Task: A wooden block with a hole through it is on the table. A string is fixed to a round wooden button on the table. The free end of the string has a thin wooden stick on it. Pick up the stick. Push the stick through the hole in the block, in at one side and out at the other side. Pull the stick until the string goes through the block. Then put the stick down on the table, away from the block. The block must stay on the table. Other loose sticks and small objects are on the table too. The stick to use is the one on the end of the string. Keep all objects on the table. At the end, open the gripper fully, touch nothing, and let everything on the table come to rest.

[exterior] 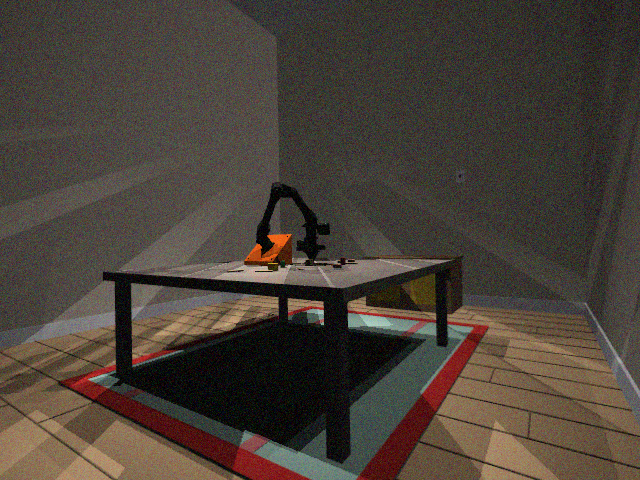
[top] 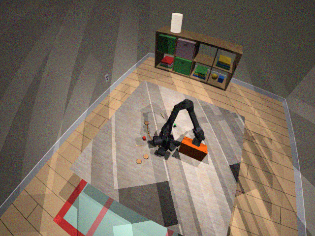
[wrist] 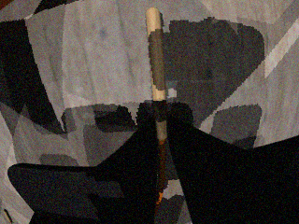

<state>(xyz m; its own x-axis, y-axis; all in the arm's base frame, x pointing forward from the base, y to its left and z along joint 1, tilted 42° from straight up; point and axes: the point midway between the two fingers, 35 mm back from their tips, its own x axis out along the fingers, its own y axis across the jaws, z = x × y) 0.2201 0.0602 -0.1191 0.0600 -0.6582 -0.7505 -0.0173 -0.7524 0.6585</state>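
My gripper [exterior: 311, 257] [wrist: 161, 124] is shut on the thin wooden stick [wrist: 155, 51], low over the table [top: 101, 162] [exterior: 227, 281]. In the wrist view the stick points up and away from the fingers. The orange-brown string [top: 147, 131] [wrist: 162, 168] leaves its near end and runs down between the fingers. In the top view the string curves from a round wooden button [top: 146, 123] towards the gripper, whose fingertips are hidden there by the arm. I cannot clearly make out the block with the hole; the arm may cover it.
Two loose wooden discs [top: 138, 161] [top: 145, 156], a loose stick [top: 139, 145] and a red object [top: 143, 138] lie near the gripper. Another stick [top: 162, 115] and a green object [top: 174, 125] lie towards the shelf side. An orange wedge [top: 193, 152] [exterior: 284, 248] stands at the arm's base.
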